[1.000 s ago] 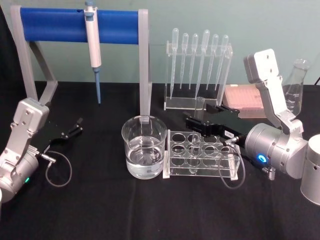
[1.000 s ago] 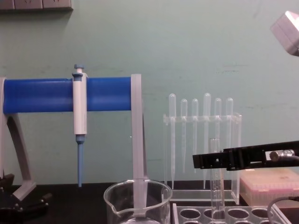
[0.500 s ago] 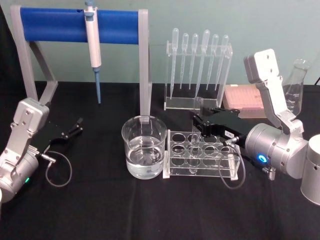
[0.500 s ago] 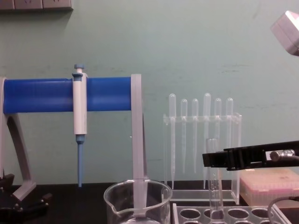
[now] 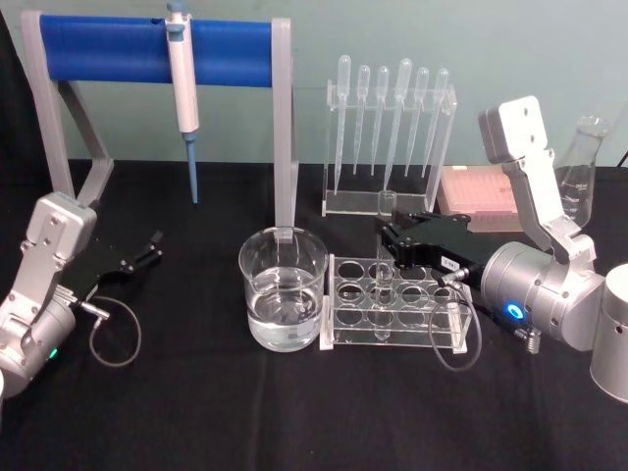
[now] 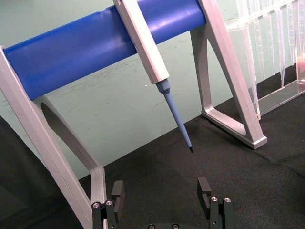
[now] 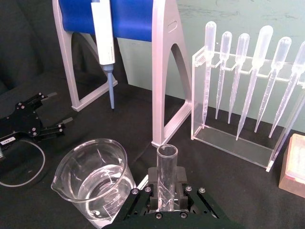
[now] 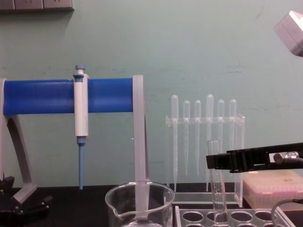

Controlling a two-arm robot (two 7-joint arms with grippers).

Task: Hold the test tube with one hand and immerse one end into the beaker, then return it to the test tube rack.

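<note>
The clear test tube [image 5: 385, 250] stands in the acrylic tube rack [image 5: 392, 319], its lower end in a rack hole. In the chest view the test tube [image 8: 216, 189] leans slightly. My right gripper [image 5: 391, 247] reaches in from the right and is shut on the tube's upper part. In the right wrist view the test tube [image 7: 166, 174] rises between the black fingers [image 7: 181, 200]. The beaker [image 5: 283, 290], part full of clear liquid, stands just left of the rack. My left gripper [image 5: 145, 251] rests open at the far left, holding nothing.
A blue-barred stand [image 5: 147, 49] holds a white-and-blue pipette [image 5: 182, 88] at the back left. Behind the tube rack stands a clear rack of plastic pipettes [image 5: 388, 137]. A pink tip box [image 5: 481, 196] and a glass flask [image 5: 579, 167] are at the back right.
The right gripper's fingers have come together on the test tube, and the tube now leans a little. The left arm has not moved.
</note>
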